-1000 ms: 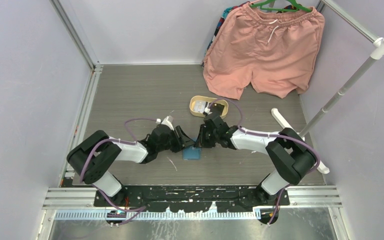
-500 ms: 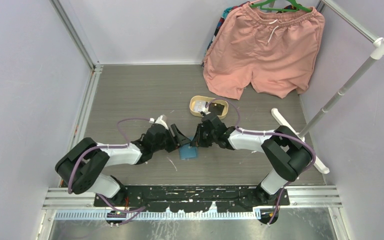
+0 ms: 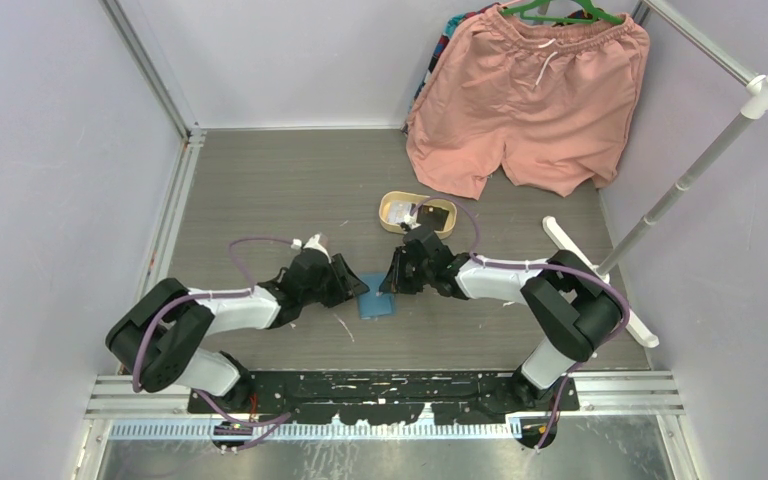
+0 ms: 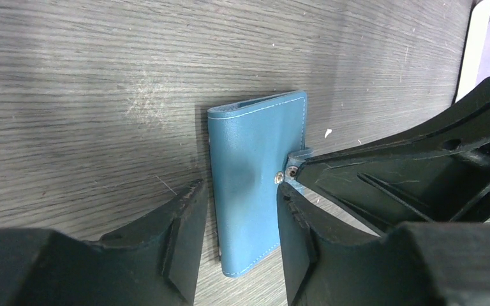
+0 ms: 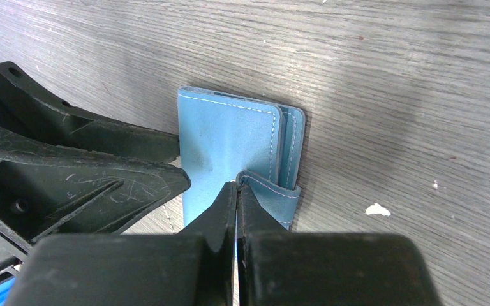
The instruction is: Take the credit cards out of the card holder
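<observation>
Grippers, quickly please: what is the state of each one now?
Left gripper: open, fingers astride the card holder.
Right gripper: closed, pinching the card holder's snap tab.

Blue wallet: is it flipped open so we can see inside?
No, the blue wallet lies folded shut on the table, and the right hand only pinches its snap tab.

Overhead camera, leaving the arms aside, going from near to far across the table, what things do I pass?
card holder → tan oval tray → pink shorts
</observation>
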